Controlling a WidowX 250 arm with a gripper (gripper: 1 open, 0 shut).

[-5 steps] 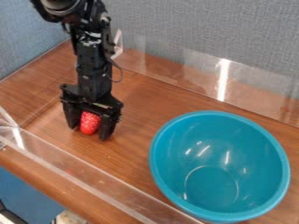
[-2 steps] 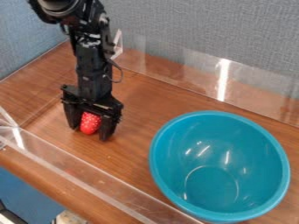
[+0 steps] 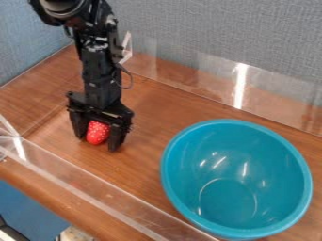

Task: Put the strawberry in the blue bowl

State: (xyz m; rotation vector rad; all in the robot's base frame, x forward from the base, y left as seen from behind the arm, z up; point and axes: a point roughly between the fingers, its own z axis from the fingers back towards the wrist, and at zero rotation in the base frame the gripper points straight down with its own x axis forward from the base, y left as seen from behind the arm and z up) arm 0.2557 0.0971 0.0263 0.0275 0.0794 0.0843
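- On the brown wooden table, left of centre, the strawberry sits as a small red fruit with a dimpled skin; its leafy top is not visible from this angle.
- The black gripper points straight down over it, jaws spread apart, one finger on either side of the fruit; whether they touch it cannot be told.
- The blue bowl stands well to the right, large, round, glossy teal, its deep smooth inside catching pale reflections.
- A clear plastic wall edges the table's front.
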